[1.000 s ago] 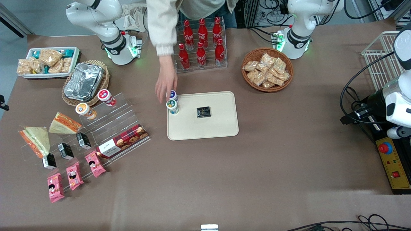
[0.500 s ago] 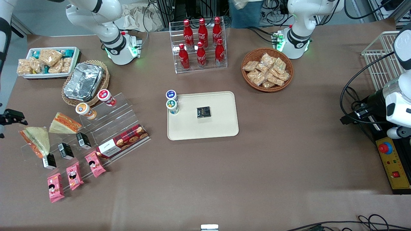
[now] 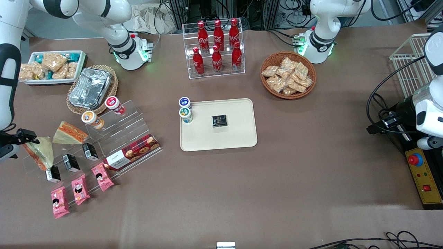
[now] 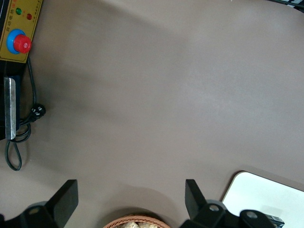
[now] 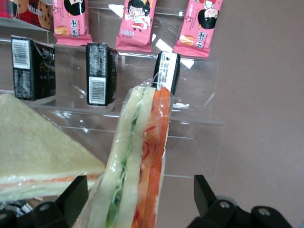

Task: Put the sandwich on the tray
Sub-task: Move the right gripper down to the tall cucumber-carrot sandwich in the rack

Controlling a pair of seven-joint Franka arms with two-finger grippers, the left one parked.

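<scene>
The sandwich (image 3: 41, 153) is a clear-wrapped wedge with pale bread and an orange edge. It leans on the clear acrylic stand (image 3: 114, 129) toward the working arm's end of the table. My gripper (image 3: 28, 137) is right above it, open. In the right wrist view the sandwich (image 5: 142, 156) stands edge-up between the two black fingers (image 5: 76, 190), which do not touch it. The cream tray (image 3: 238, 138) lies at the table's middle, well apart from the gripper. Its corner also shows in the left wrist view (image 4: 266, 194).
A second wedge with striped layers (image 3: 69, 133) lies beside the sandwich. The stand also holds black boxes (image 3: 71, 162), pink snack packs (image 3: 80, 188), a cookie box (image 3: 133, 151) and cups. Two cups (image 3: 186, 109) and a black packet (image 3: 219, 120) sit on the tray.
A person's hand at the cups by the tray has withdrawn. My right arm has come in from the working arm's end and brought the gripper down over the sandwich.
</scene>
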